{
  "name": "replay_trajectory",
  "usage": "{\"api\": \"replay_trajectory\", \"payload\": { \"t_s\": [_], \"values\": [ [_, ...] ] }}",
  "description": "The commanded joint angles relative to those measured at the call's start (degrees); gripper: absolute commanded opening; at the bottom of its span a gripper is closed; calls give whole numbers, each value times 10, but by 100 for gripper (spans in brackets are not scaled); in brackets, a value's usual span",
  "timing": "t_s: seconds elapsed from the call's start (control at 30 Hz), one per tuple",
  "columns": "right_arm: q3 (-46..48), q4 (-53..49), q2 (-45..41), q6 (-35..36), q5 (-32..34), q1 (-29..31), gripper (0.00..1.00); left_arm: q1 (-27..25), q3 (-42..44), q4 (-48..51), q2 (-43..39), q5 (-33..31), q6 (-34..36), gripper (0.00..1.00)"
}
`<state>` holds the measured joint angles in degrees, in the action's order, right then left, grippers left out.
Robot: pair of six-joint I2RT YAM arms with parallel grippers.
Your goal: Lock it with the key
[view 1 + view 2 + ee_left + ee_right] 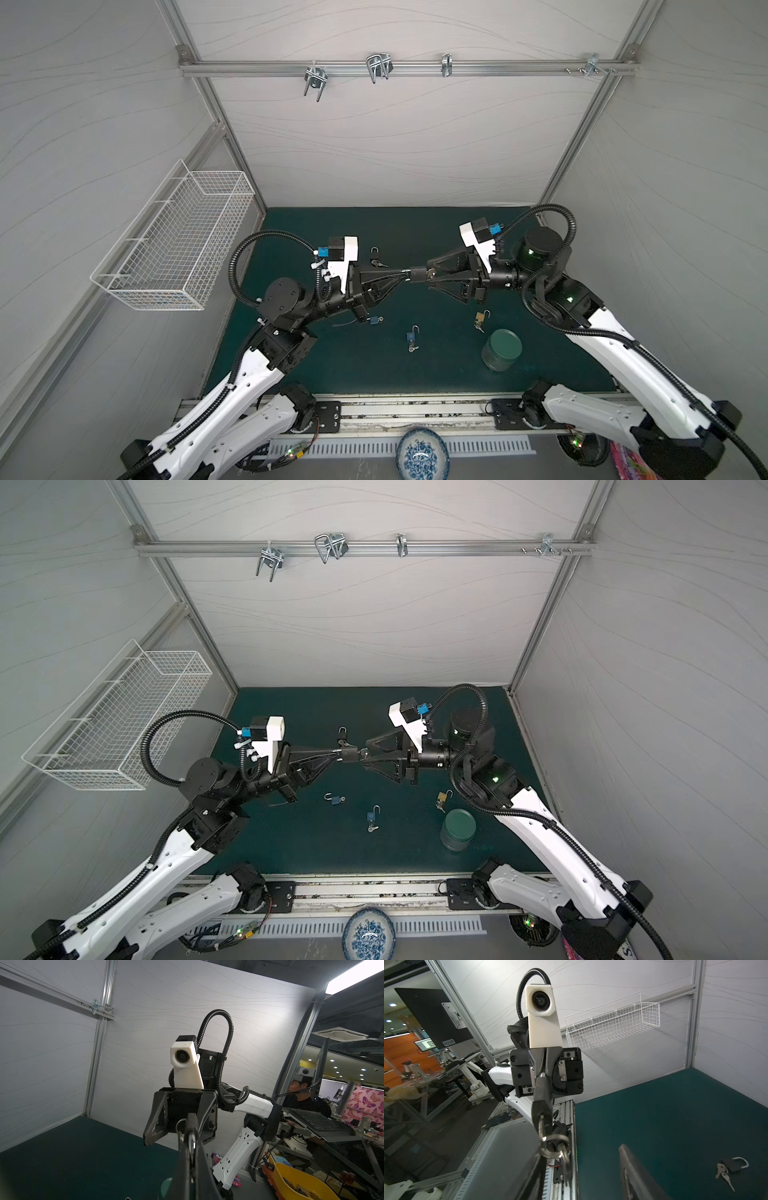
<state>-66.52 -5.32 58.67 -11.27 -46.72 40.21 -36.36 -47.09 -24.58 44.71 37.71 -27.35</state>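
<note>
A black padlock (419, 274) hangs in the air over the middle of the green mat, and my left gripper (409, 275) is shut on its shackle end. In the right wrist view the padlock (543, 1095) points toward the camera. A key (542, 1126) sits in its keyhole, and a key ring (554, 1146) with a second key dangles below. My right gripper (429, 274) faces the left one, open, with its jaws on either side of the key (432, 273). One right finger (633, 1167) looks blurred. In the left wrist view the shackle (192, 1140) shows between shut fingers.
On the mat (415, 374) lie a black padlock (375, 251) with keys, two blue padlocks (376, 320) (412, 332) and a brass one (481, 318). A green-lidded jar (502, 349) stands front right. A white wire basket (178, 245) hangs on the left wall. A patterned bowl (422, 455) sits in front of the rail.
</note>
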Motion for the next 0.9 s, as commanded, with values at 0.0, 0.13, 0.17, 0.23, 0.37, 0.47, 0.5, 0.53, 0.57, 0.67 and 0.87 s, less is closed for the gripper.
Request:
{"api": "replay_trajectory", "payload": {
  "t_s": [0.0,0.13,0.17,0.23,0.37,0.47,0.5,0.53,0.57,0.67,0.87],
  "values": [
    [4,38,3,-7,-28,-1,50,3,-3,-55,-5,-6,-16,0],
    [10,43,2,-10,-32,-1,42,5,-3,-58,-5,-5,-20,0],
    [12,45,1,-9,-32,-1,39,5,-3,-59,-5,-5,-19,0],
    [14,51,1,-13,-35,-1,36,6,1,-62,-5,-8,-21,0],
    [15,65,1,-24,-42,0,27,6,4,-71,-4,-8,-28,0],
    [13,68,1,-27,-45,0,22,7,3,-70,-4,-8,-29,0],
    [14,68,0,-27,-46,0,20,7,3,-69,-4,-8,-29,0],
    [14,68,0,-27,-46,0,18,8,3,-69,-4,-8,-27,0],
    [15,68,-1,-27,-45,0,16,8,3,-67,-5,-9,-26,0],
    [16,69,-1,-27,-46,1,12,9,2,-70,-4,-10,-27,0],
    [15,68,-1,-18,-44,3,29,10,-3,-69,0,-4,-29,0]
  ]
}}
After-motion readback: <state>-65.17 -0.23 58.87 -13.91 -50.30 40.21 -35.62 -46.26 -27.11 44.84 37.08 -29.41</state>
